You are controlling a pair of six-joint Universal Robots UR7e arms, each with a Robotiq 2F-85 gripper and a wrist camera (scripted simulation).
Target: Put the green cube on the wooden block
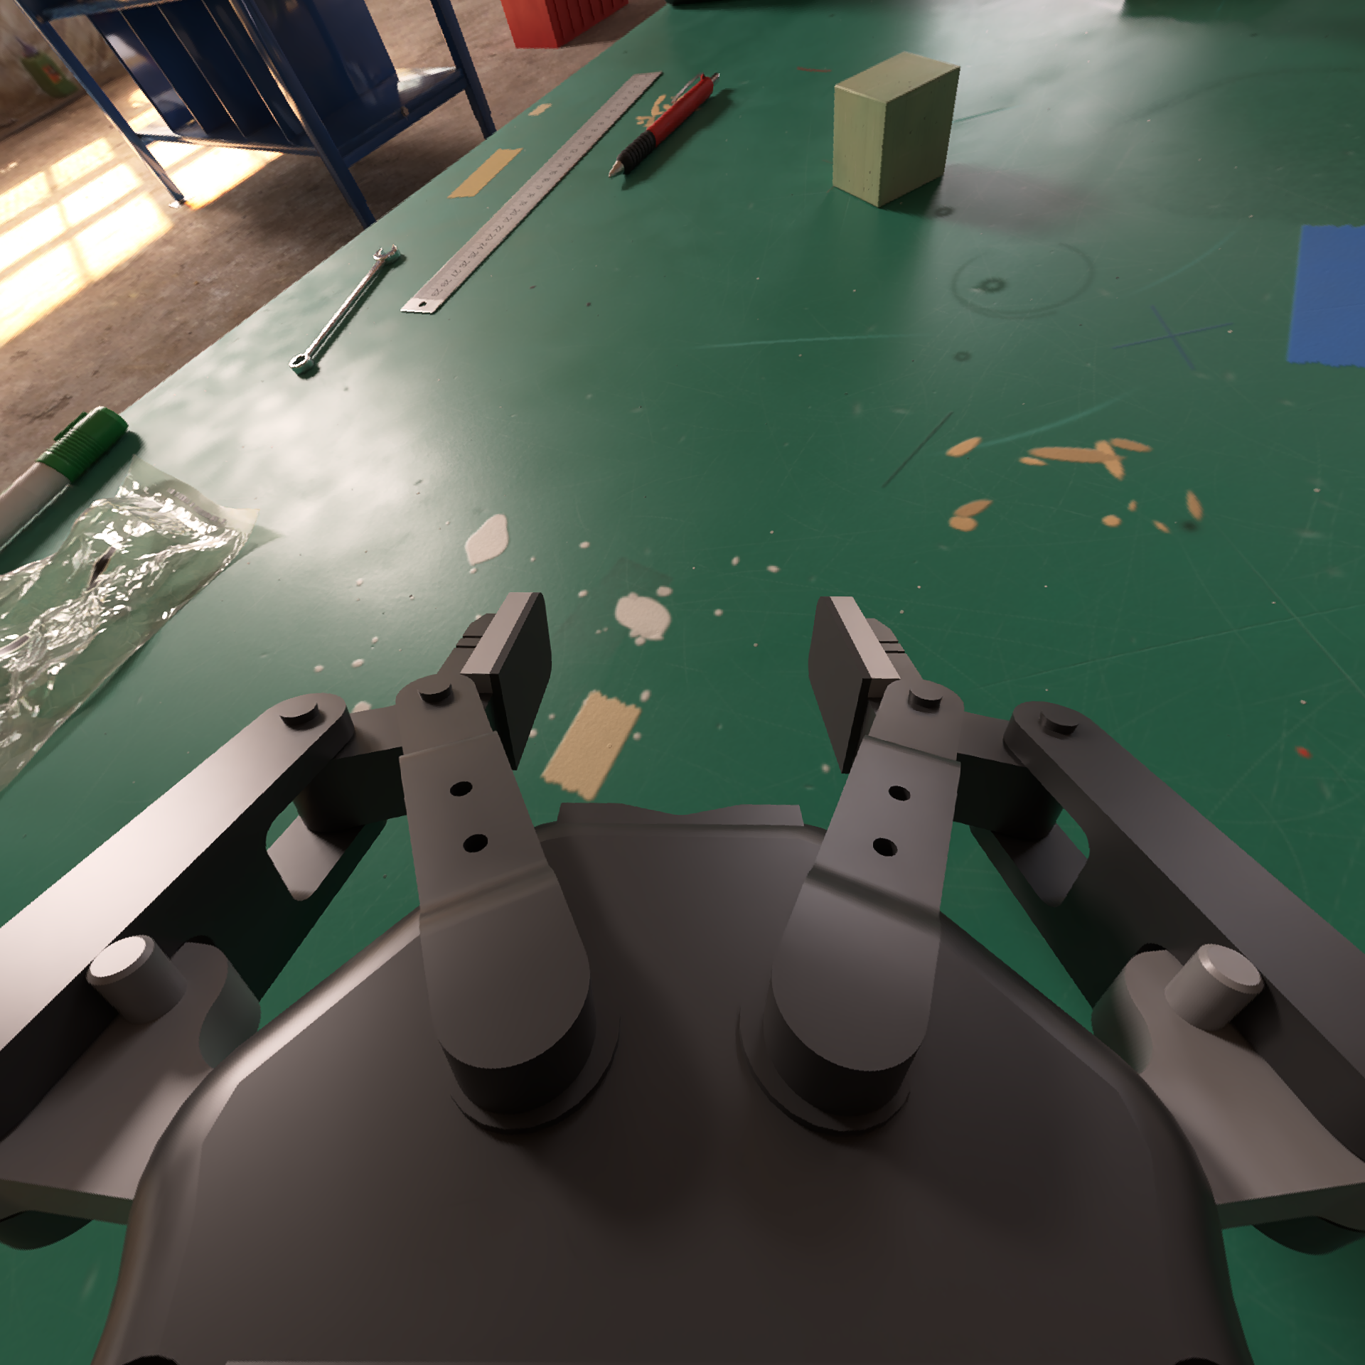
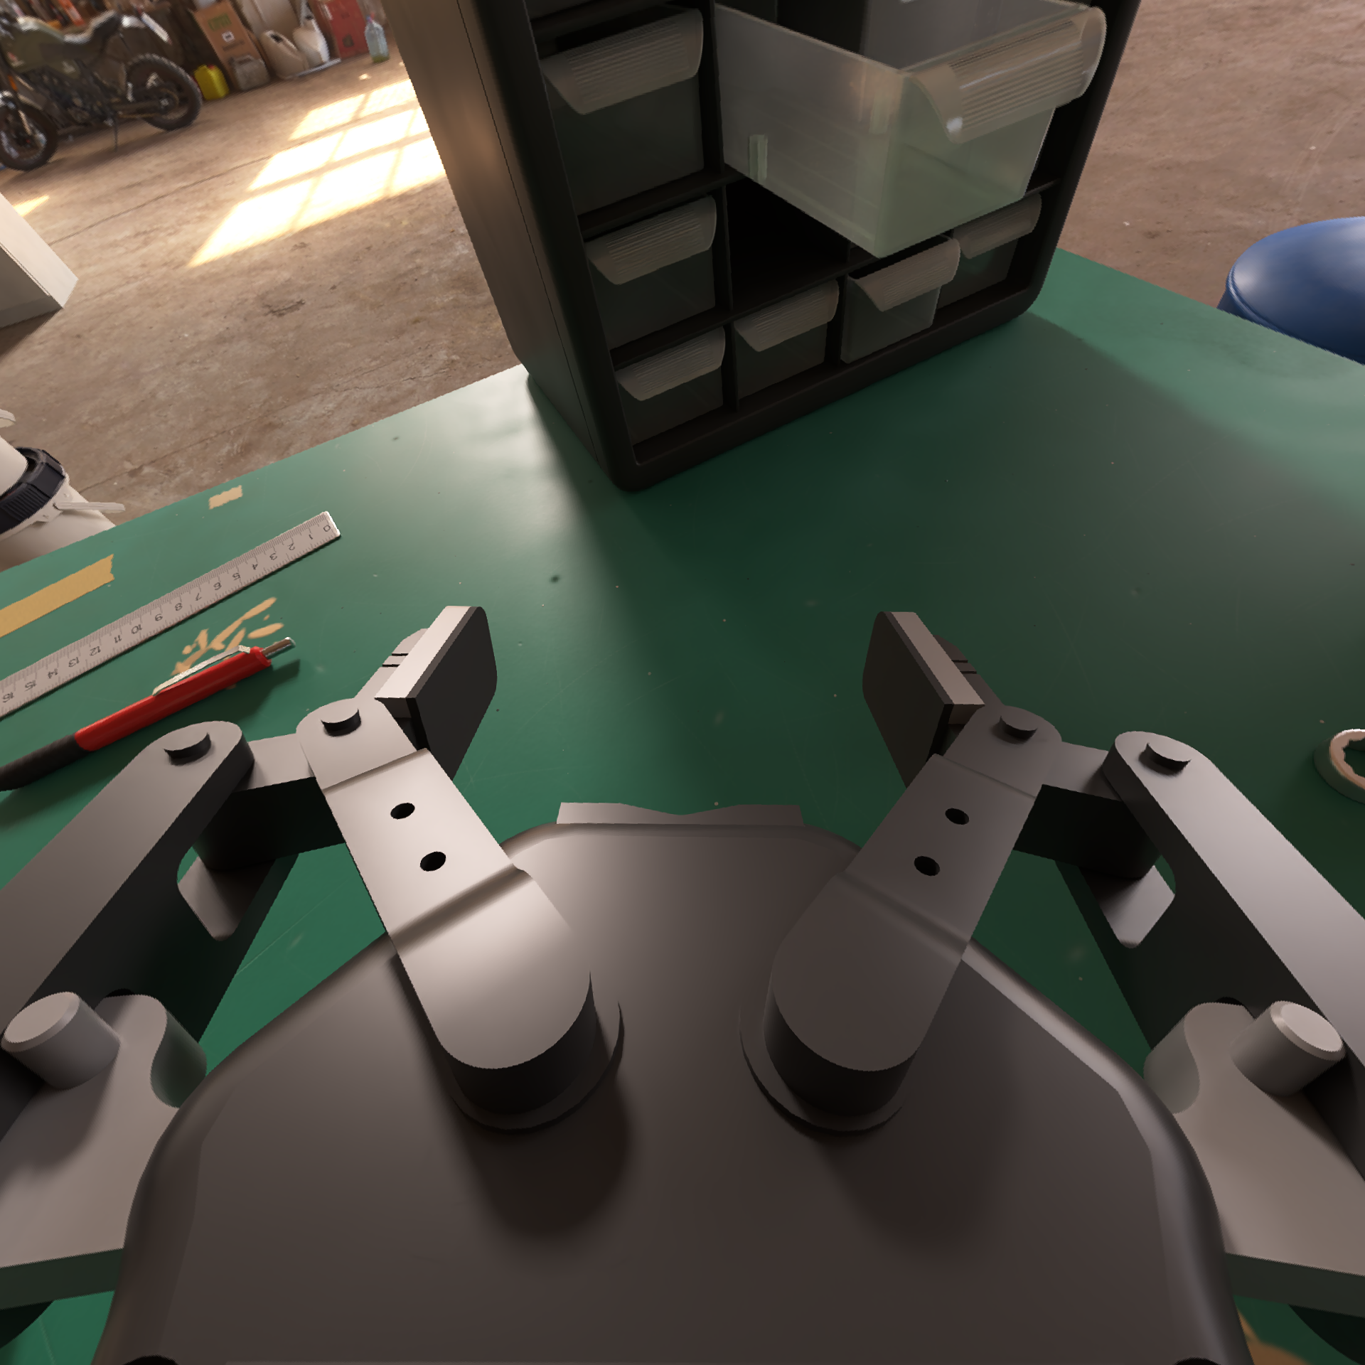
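The green cube [image 1: 894,129], a pale, matte, sharp-edged block, stands alone on the green table [image 1: 739,414] in the upper right of the left wrist view, well beyond the left gripper [image 1: 679,650], whose fingers are spread with nothing between them. The task looks barely begun, at the approach step: the next move calls for reaching forward and straddling the cube squarely. The right gripper [image 2: 679,665] is likewise spread and empty before a drawer cabinet [image 2: 775,244] at upper centre; no wooden block shows in either view.
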